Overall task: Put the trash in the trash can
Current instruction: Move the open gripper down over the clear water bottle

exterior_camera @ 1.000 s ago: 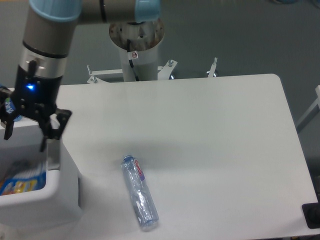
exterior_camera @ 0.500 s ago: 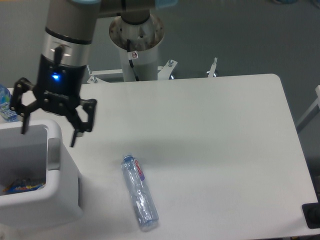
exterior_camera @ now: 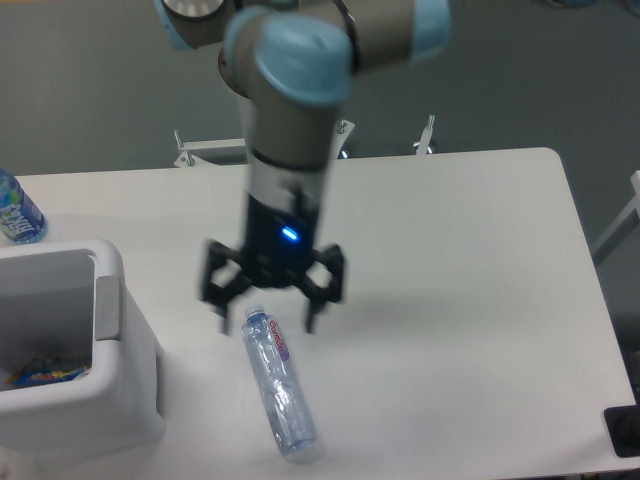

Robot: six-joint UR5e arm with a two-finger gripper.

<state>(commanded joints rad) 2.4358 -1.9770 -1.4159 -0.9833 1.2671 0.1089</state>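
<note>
A crushed clear plastic bottle [exterior_camera: 279,385] with a small red label lies flat on the white table, cap end toward the arm. My gripper [exterior_camera: 268,318] hangs open high above the bottle's cap end, one finger on each side, nothing held; it is blurred. The white trash can [exterior_camera: 110,400] stands at the front left corner of the table. Inside it a bit of blue-and-yellow wrapper [exterior_camera: 40,374] shows at the bottom.
An intact bottle with a blue label [exterior_camera: 18,212] stands upright at the left edge behind the bin. The white table [exterior_camera: 460,300] stretches to the right. The arm's base post [exterior_camera: 275,110] rises behind the table's back edge.
The arm has swung right from over the trash can to above the bottle's cap end. The gripper has stayed open and empty. The bottle has not moved.
</note>
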